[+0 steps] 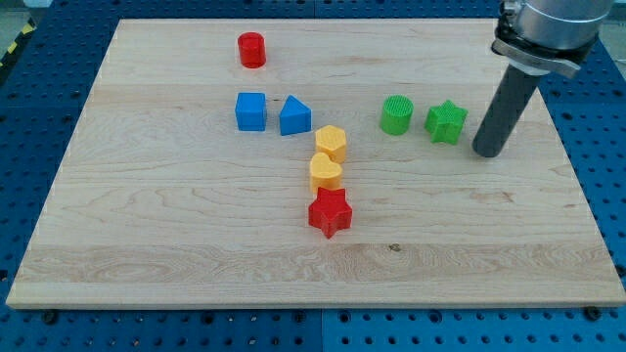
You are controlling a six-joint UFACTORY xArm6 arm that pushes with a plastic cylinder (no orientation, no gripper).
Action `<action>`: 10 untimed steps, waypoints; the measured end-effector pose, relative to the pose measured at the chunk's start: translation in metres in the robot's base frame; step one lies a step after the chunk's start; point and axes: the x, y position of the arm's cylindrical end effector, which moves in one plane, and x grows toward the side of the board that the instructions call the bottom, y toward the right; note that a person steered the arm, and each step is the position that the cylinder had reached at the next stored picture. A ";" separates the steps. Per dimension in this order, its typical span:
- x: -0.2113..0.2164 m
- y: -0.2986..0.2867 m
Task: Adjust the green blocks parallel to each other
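A green cylinder (pixel 397 114) and a green star (pixel 446 121) stand side by side on the wooden board (pixel 176 225), right of centre, with a small gap between them. My tip (pixel 488 153) rests on the board just to the right of the green star and a little lower in the view, close to it but apart. The dark rod rises from the tip toward the view's top right.
A red cylinder (pixel 252 49) is near the top. A blue cube (pixel 250 110) and a blue triangular block (pixel 294 116) sit left of centre. Two yellow blocks (pixel 332 143) (pixel 326 171) and a red star (pixel 330 212) form a column at centre.
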 end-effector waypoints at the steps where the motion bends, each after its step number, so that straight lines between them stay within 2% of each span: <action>1: 0.000 -0.020; 10: -0.014 -0.035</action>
